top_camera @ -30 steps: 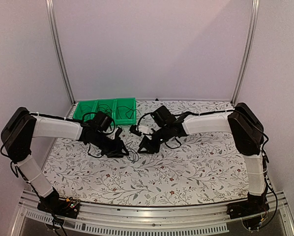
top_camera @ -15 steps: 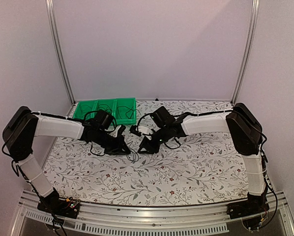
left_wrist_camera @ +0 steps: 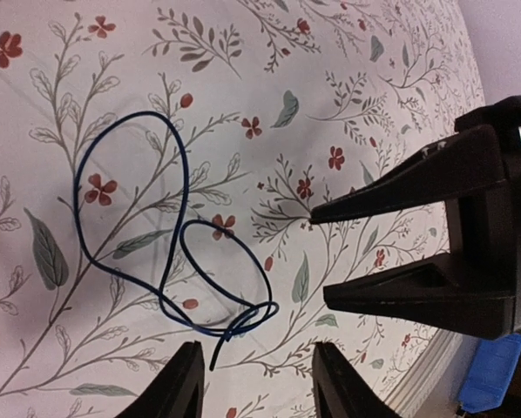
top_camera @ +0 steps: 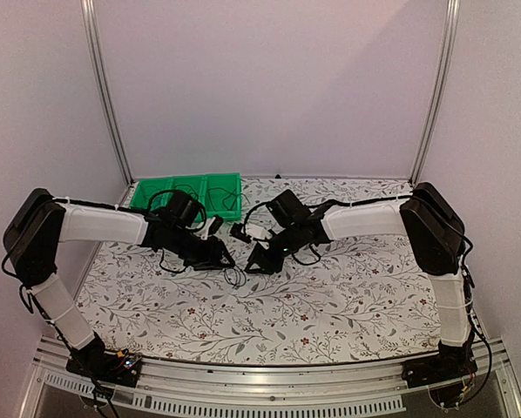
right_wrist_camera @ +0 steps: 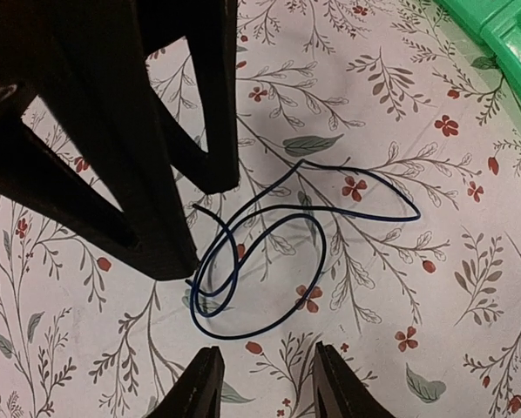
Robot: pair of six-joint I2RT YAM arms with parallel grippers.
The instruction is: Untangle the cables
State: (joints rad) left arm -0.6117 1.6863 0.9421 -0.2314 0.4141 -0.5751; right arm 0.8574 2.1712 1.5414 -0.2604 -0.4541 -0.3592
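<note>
Flowered worktop (top_camera: 330, 305), green bin (top_camera: 191, 193) at far left. Near each other, left pincer (top_camera: 219, 259) and right pincer (top_camera: 254, 259), both gaping, gripping nothing. Between them, flat on worktop, lies thin cable (left_wrist_camera: 185, 174) in loose loops, elongated diagonally in right wrist view, free end toward left pincer.

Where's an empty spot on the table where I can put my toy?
The near part of the table, between the cable and the front rail, is bare. So is the far right, behind the right arm. It is crowded in the middle, where the left gripper and right gripper flank the cable, and by the green bin.
</note>
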